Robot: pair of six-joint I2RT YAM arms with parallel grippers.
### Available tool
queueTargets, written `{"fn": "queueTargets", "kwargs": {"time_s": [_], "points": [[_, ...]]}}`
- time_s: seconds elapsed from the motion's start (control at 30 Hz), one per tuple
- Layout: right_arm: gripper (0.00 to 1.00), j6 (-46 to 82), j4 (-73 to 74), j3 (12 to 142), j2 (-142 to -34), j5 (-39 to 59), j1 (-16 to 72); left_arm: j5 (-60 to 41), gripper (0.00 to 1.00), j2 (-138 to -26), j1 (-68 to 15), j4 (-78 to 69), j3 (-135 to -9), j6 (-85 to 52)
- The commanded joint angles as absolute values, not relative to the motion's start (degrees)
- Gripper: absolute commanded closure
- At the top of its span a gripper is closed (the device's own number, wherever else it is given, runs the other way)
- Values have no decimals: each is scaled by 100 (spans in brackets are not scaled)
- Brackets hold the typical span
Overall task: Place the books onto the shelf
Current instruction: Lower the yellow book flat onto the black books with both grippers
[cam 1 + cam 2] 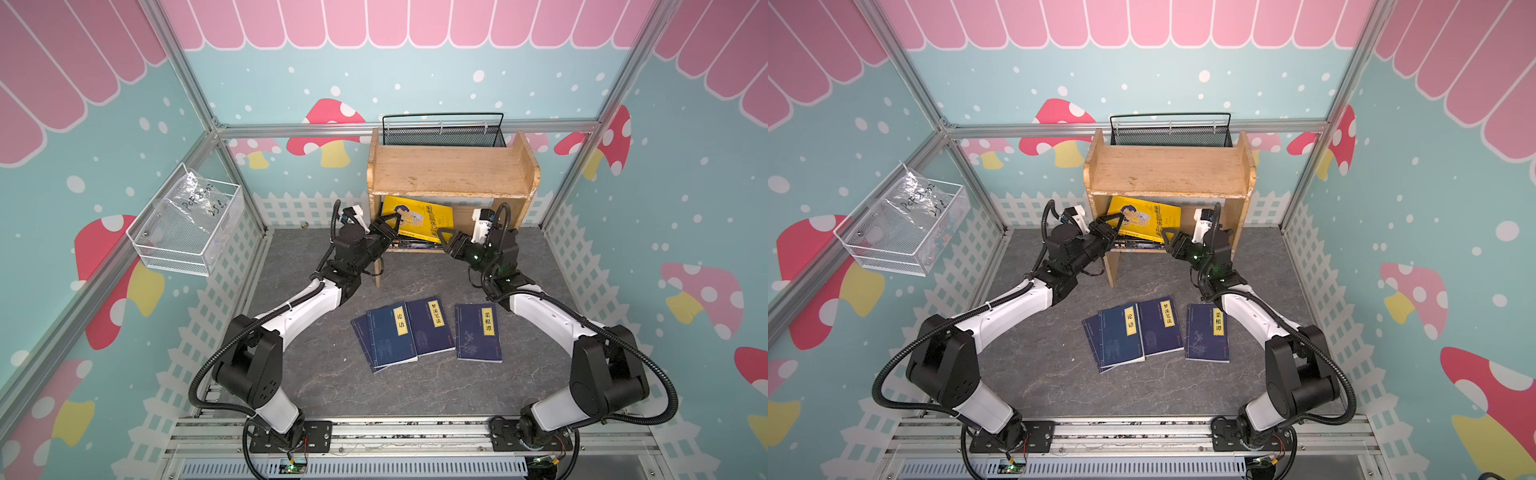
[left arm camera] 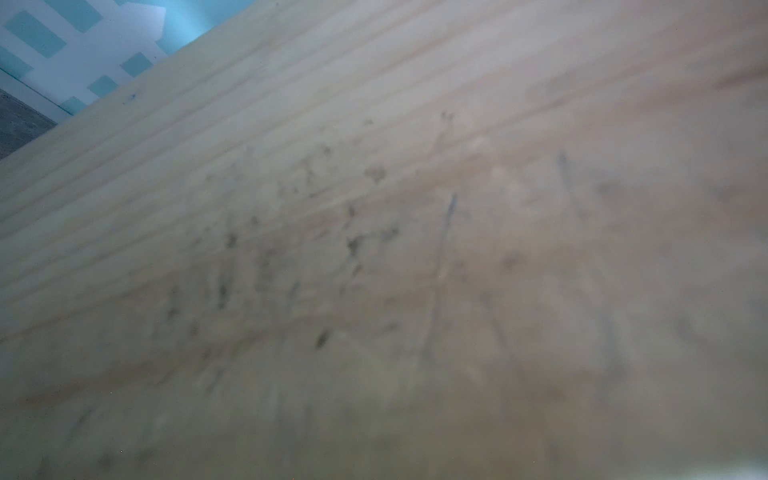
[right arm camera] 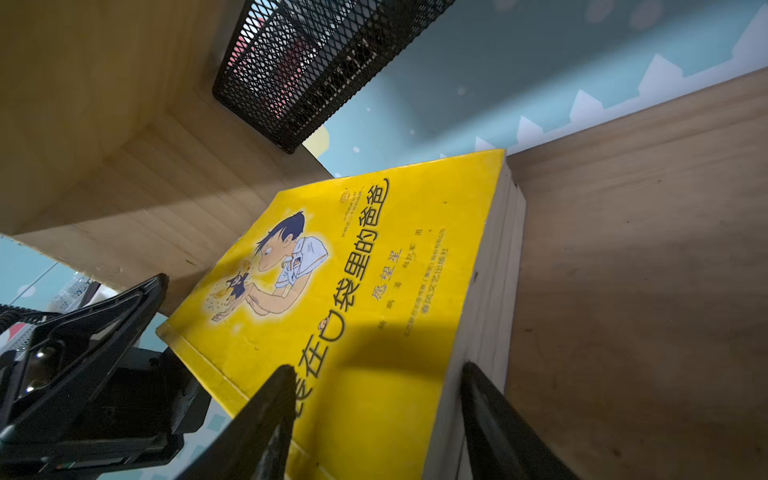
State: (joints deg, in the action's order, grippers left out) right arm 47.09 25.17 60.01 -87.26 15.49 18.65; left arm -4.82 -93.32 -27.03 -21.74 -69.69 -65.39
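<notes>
The wooden shelf stands at the back; its top tier is bare. On its lower tier a yellow book lies tilted on a stack of dark books. My left gripper is open around the yellow book's left edge. The left wrist view shows mostly blurred shelf wood. My right gripper is open at the stack's right front corner, one finger over the yellow cover, the other beside the page edges. Several navy books lie flat on the floor in front.
A black mesh basket sits behind the shelf's top. A white wire basket holding a plastic bag hangs on the left wall. My left forearm passes close to the shelf's left leg. Walls and metal posts close in both sides.
</notes>
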Motion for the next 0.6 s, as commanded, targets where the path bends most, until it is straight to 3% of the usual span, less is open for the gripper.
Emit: {"fn": "queueTargets", "kwargs": {"time_s": [0.0, 0.33, 0.57], "points": [[36, 4604, 2625, 6257, -8812, 1592, 1995, -144, 38, -9065, -2619, -1939, -7137, -6351], [37, 4597, 2543, 6267, -8850, 1534, 2072, 308, 24, -8568, -2628, -448, -7325, -5581], [36, 4502, 2421, 6191, -8700, 1451, 2083, 80, 14, -8127, -2587, 122, -7138, -3864]]}}
